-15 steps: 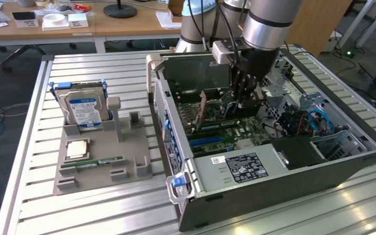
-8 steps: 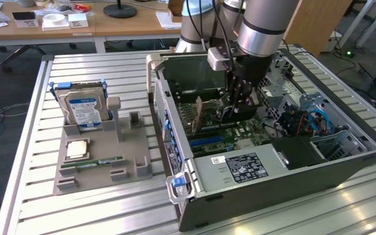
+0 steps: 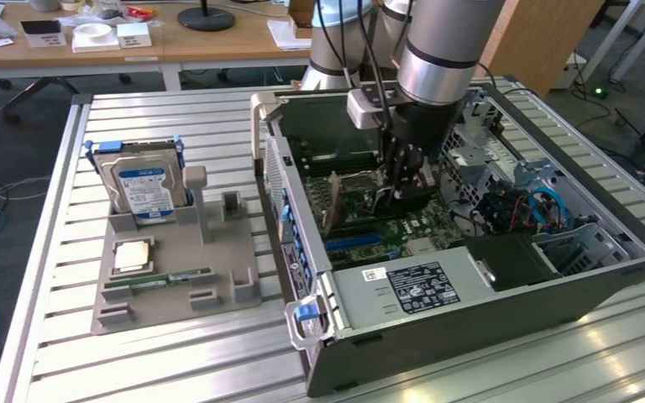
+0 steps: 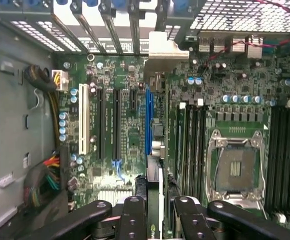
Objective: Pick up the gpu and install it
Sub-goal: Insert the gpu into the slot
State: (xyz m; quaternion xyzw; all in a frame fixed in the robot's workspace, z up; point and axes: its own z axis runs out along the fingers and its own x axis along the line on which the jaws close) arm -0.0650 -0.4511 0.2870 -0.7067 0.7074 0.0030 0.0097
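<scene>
The hand [image 4: 157,212] grasps the gpu [image 4: 154,185] edge-on inside the open computer case [image 3: 490,315], seemingly just above the blue motherboard slot [image 4: 147,117]. On the counter [image 3: 188,361] beside it, a hard drive [image 3: 147,191] stands in a grey holder [image 3: 222,277]; the writing on its blue-white label is too small to read.

A slatted metal table [image 3: 165,353] on grey floor [image 3: 20,134] — wooden desks [image 3: 132,46] stand behind it.

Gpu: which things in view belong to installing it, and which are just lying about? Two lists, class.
Job in hand:
gpu, gripped by the tool
motherboard
PC case

Lying about:
hard drive
CPU
RAM stick
grey holder under those three
</scene>
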